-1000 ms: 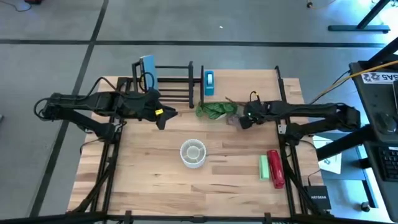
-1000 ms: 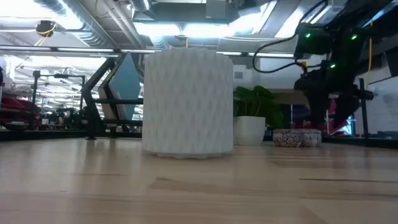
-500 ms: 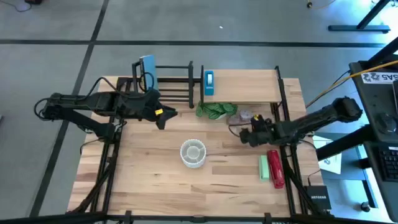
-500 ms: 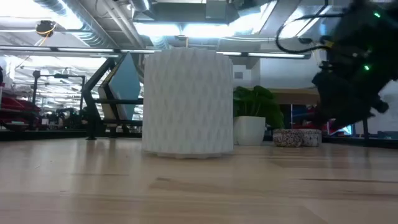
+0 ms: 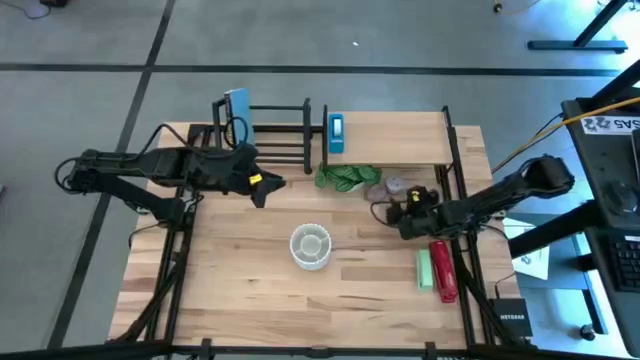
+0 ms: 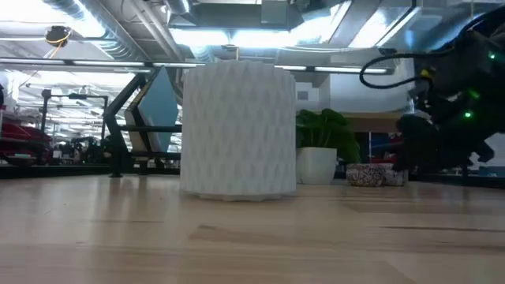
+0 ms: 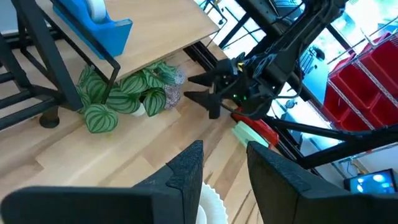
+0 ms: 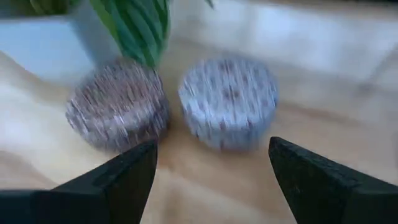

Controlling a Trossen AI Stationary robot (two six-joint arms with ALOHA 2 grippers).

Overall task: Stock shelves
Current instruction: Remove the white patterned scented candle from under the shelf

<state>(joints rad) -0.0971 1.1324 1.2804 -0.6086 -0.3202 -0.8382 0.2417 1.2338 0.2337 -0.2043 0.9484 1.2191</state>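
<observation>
Nearest me stands a white ribbed cup (image 5: pixel 310 246); my right gripper (image 5: pixel 397 213), fingers spread and empty, faces two small speckled tins (image 8: pixel 227 101), which seem to be lidded, by the potted plant (image 5: pixel 345 177). My left gripper (image 5: pixel 262 188) hovers released by the black rack (image 5: pixel 275 130); beyond, the wood shelf board (image 5: pixel 395 139) holds a blue tape dispenser

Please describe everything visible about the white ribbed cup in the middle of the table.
The white ribbed cup is a round, open-topped container with a textured, faceted outer wall that looks like plastic or ceramic. From above it appears empty. It stands upright on the wooden tabletop, near the centre, apart from the potted plant behind it. Neither claw touches it; the right claw is off to its side.
</observation>
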